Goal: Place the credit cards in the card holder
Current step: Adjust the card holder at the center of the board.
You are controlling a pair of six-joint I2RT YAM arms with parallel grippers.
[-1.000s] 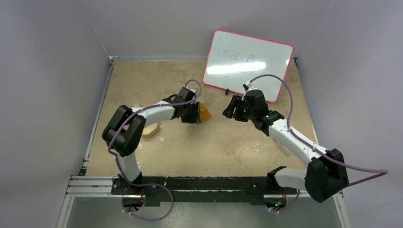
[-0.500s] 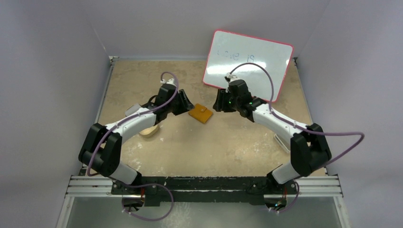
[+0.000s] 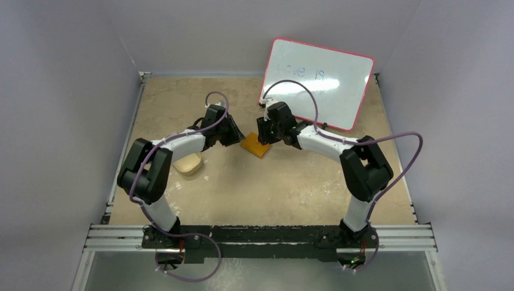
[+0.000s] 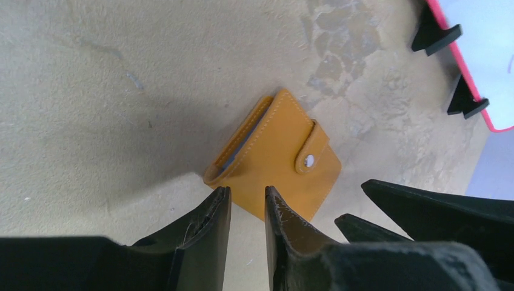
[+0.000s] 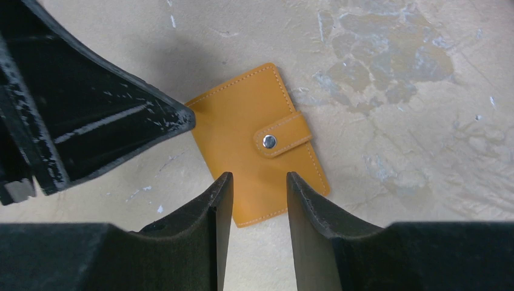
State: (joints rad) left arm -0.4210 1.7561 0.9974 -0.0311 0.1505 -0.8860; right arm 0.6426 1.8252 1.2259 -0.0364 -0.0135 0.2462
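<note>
The card holder (image 3: 255, 146), an orange-brown wallet snapped shut, lies flat on the table between the two grippers. My left gripper (image 3: 238, 136) is at its left edge, and in the left wrist view its tips (image 4: 247, 191) hover over the near edge of the card holder (image 4: 273, 157), open a narrow gap with nothing between them. My right gripper (image 3: 261, 133) is at the holder's far right side. Its jaws (image 5: 259, 177) stand open above the card holder (image 5: 254, 145), empty. A thin bluish sliver shows inside the holder's fold. No loose credit cards are in view.
A beige shallow tray (image 3: 188, 163) sits just beside the left forearm. A whiteboard with a red rim (image 3: 315, 82) stands at the back right on black feet (image 4: 463, 100). The grippers are close, and the left one's fingers (image 5: 121, 121) fill the right wrist view's upper left.
The right gripper has moved left and down to the card holder. The left gripper drew back, then came in close again. Both pairs of jaws have narrowed. The holder has stayed in place.
</note>
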